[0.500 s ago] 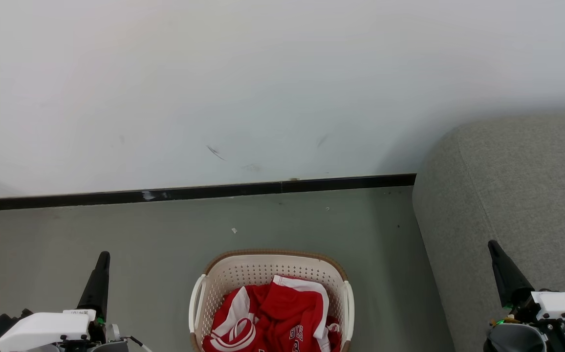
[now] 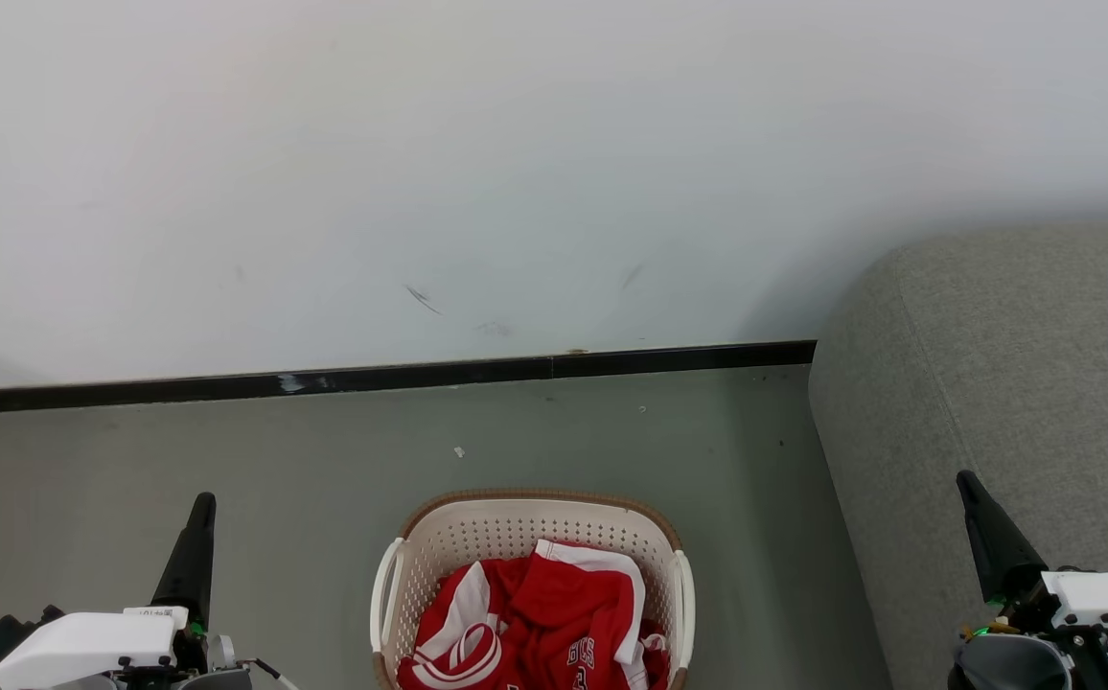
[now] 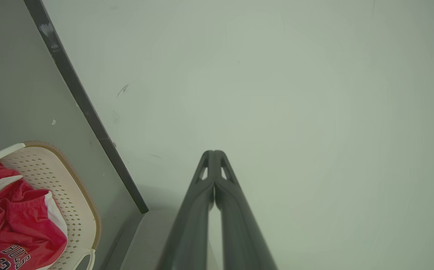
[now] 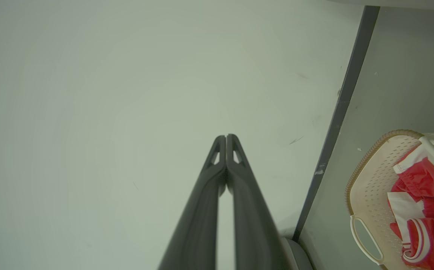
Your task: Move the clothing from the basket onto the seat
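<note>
Currently: clothing (image 2: 535, 623), red w/ white trim, "BULLS" lettering partly visible, heaped inside basket (image 2: 516, 525). Basket: on grey floor (image 2: 324, 460), near black baseboard (image 2: 372, 379), left of seat (image 2: 1024, 364), w/ a strip of floor between. Seat: grey fabric, rounded edge. Left fingers (image 3: 196, 210): clenched tip to tip, empty, over floor left of basket. Right fingers (image 4: 205, 210): clenched likewise, empty, seen against seat, right of basket.

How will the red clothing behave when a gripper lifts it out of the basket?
Likely floppy: the clothing lies crumpled in folds in the basket, so it should drape from a pinch. Its soft folds suggest it's light. Pieces overlap, so one may drag another up.
</note>
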You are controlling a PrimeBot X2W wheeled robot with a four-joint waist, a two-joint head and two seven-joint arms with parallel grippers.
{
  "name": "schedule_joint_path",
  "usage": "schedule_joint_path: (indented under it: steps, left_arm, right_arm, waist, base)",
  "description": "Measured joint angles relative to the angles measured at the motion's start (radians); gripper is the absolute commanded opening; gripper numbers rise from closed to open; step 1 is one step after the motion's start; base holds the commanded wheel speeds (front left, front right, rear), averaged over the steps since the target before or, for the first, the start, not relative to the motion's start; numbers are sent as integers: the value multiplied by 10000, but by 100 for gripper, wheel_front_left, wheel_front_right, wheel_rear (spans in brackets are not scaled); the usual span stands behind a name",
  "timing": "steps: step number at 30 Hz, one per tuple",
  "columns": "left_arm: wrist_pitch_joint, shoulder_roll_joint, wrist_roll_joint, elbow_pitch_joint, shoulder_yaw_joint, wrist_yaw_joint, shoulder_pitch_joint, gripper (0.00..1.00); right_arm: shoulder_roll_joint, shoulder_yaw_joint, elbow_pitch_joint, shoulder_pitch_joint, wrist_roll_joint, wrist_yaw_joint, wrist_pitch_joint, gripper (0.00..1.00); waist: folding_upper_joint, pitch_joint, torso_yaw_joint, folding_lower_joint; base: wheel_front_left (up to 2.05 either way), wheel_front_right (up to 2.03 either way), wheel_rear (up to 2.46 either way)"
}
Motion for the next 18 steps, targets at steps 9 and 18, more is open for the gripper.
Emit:
schedule_joint_path:
  steps: [9, 18]
  left_arm:
    - [0, 0, 0, 0, 2, 0, 0, 0]
    - [0, 0, 0, 0, 2, 0, 0, 0]
  right_arm:
    - [0, 4, 0, 0, 0, 0, 0, 0]
    - [-2, 6, 0, 0, 2, 0, 0, 0]
  waist:
    - [0, 0, 0, 0]
    - [0, 0, 0, 0]
  base:
    - [0, 0, 0]
    - [0, 0, 0]
